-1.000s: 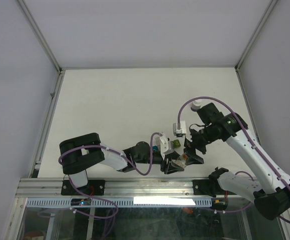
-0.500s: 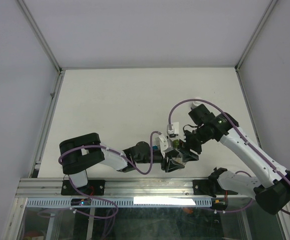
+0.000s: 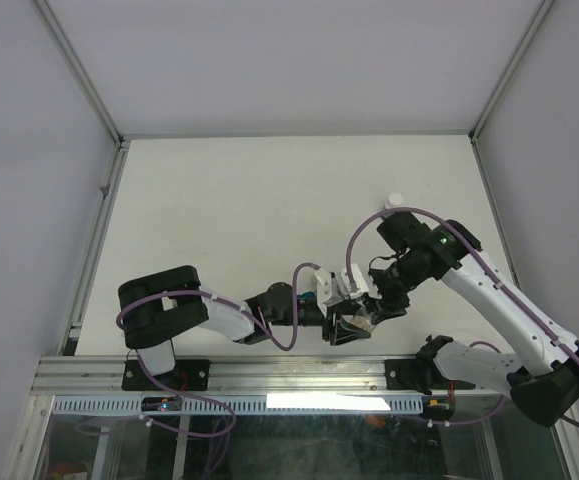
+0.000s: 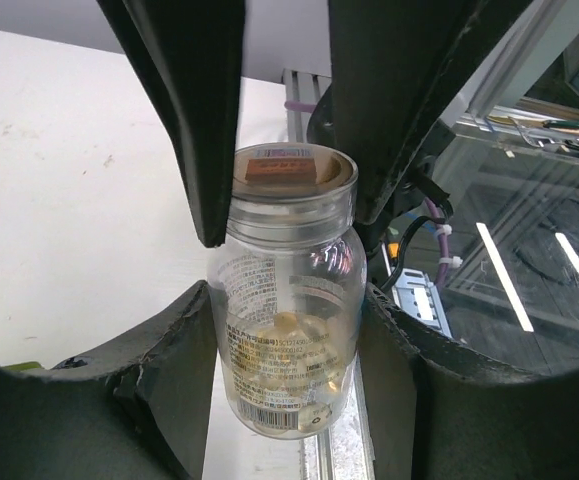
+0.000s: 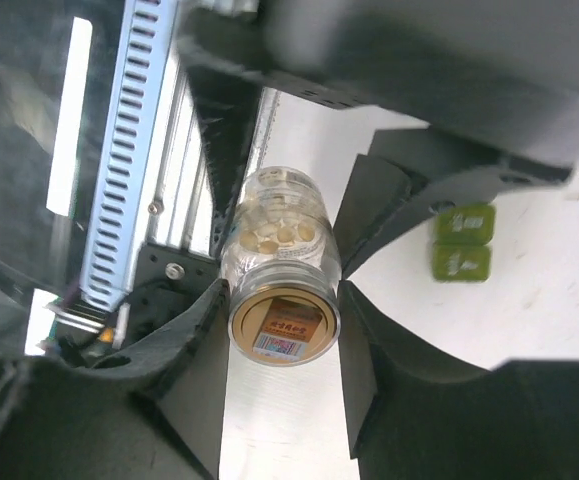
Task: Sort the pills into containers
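A clear pill bottle lies between both grippers near the table's front edge, with yellowish pills piled in its base. My left gripper is shut on the bottle's body. From the opposite side, my right gripper is shut on the bottle's neck, one finger on each side of the rim. In the top view the two grippers meet over the bottle. Two green compartments of the containers rest on the table just past the bottle; the other compartments are hidden.
A small bottle with a white cap stands on the table behind the right arm. The metal rail of the table's front edge runs right beside the bottle. The white table stretches back to the walls.
My right gripper has turned at the bottle, and its jaws have narrowed onto the neck. The left gripper has kept its hold and has not moved.
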